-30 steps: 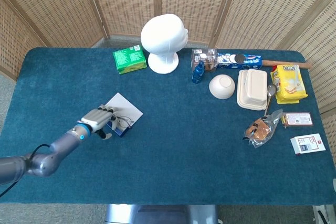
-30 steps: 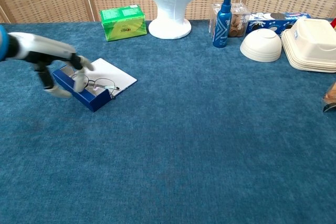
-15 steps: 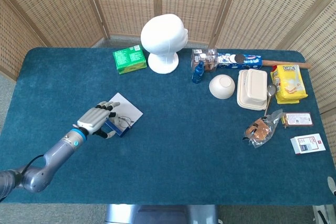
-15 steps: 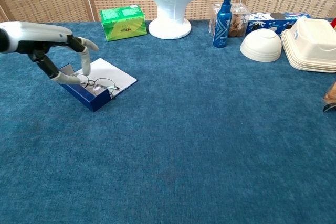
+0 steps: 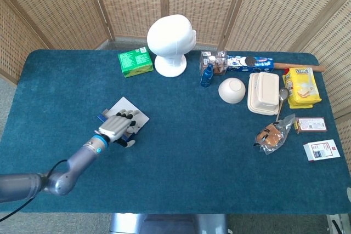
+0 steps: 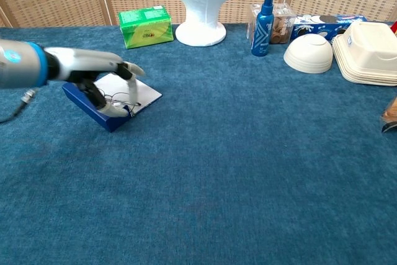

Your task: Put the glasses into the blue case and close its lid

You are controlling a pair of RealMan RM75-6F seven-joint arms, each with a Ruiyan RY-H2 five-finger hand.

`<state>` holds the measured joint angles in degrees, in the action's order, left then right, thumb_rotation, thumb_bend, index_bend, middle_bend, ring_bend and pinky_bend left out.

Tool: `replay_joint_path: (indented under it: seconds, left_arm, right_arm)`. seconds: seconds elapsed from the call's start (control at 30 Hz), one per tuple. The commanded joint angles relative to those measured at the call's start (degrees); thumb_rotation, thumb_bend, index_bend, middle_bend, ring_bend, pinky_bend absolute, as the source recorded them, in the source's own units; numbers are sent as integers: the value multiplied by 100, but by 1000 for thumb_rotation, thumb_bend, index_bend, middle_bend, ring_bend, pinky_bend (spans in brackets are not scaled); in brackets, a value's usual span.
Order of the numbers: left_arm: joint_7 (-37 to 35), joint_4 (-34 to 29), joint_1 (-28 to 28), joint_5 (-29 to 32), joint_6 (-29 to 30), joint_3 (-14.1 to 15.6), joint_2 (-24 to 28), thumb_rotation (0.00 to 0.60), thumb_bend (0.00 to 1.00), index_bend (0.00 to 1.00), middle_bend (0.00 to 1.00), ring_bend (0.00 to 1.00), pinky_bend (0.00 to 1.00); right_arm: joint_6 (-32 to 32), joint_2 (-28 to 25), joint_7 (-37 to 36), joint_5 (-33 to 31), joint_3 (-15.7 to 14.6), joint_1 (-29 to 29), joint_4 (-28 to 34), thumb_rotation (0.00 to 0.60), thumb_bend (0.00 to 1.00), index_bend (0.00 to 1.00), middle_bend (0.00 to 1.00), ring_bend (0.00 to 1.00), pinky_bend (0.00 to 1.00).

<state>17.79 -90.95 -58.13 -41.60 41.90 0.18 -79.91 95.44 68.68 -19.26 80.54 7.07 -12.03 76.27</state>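
Note:
The blue case (image 6: 84,102) lies open at the table's left, its white-lined lid (image 6: 141,92) flat on the cloth behind it. The thin-framed glasses (image 6: 121,99) rest in the case's right end. My left hand (image 6: 102,71) hovers low over the case with fingers spread, and the thumb reaches down to the case's front edge by the glasses. From the head view the left hand (image 5: 120,126) covers most of the case (image 5: 103,118), and only the lid (image 5: 130,107) shows well. I cannot tell whether the fingers touch the glasses. The right hand is out of both views.
A green box (image 5: 135,61), a white mannequin head (image 5: 171,42) and a blue spray bottle (image 5: 207,75) stand along the back. A white bowl (image 5: 231,90), a takeout box (image 5: 263,92) and several snack packets fill the right side.
My left hand has moved right from the case's left end to above its middle and over the glasses. The case and glasses have not shifted.

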Motion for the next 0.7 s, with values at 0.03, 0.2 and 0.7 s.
replay_joint_path:
  seconds: [0.03, 0.2, 0.7]
  left_arm:
    - [130, 157, -101, 90, -83, -21, -208, 491, 300, 385, 28, 0, 0]
    - [291, 170, -128, 138, -99, 77, -230, 487, 301, 428, 32, 0, 0]
    - [568, -597, 248, -56, 333, 578, 638, 488, 302, 478, 37, 0, 0]
  right_arm:
    - [7, -4, -14, -23, 0, -21, -5, 587, 277, 0, 134, 0, 145]
    - [40, -23, -25, -22, 6, -41, 2, 587, 275, 0, 135, 0, 145]
    - [62, 1, 22, 78, -14, -3, 49, 583, 271, 0, 134, 0, 145]
